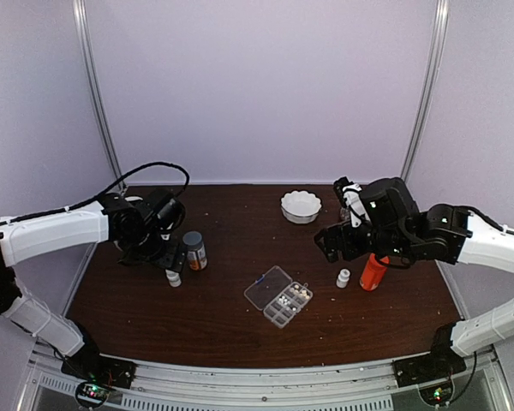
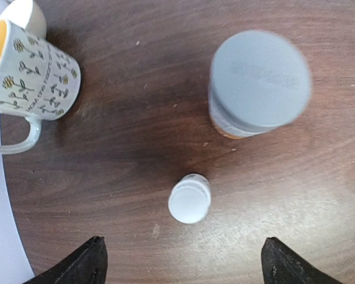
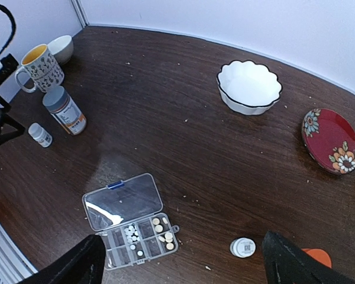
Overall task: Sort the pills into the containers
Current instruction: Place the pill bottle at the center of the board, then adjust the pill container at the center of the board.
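Observation:
The clear organizer box (image 1: 267, 288) lies open in the middle of the table, its lid (image 3: 123, 201) folded flat. White pills (image 3: 131, 232) and pale tan pills (image 3: 163, 229) sit in separate compartments. My left gripper (image 2: 183, 263) is open above the table, with a small white bottle (image 2: 190, 199) standing upright just ahead of its spread fingers and touching neither one. My right gripper (image 3: 180, 260) hangs open high over the table, to the right of the box, with nothing between its fingers. In the top view the left gripper (image 1: 166, 257) is left of the box and the right gripper (image 1: 334, 244) is right of it.
A grey-capped amber bottle (image 2: 257, 83) and a flowered mug (image 2: 29, 71) stand near the left gripper. Another small white bottle (image 3: 243, 247) and an orange bottle (image 1: 373, 272) stand under the right arm. A white scalloped bowl (image 3: 249, 87) and a red plate (image 3: 331, 139) are at the back.

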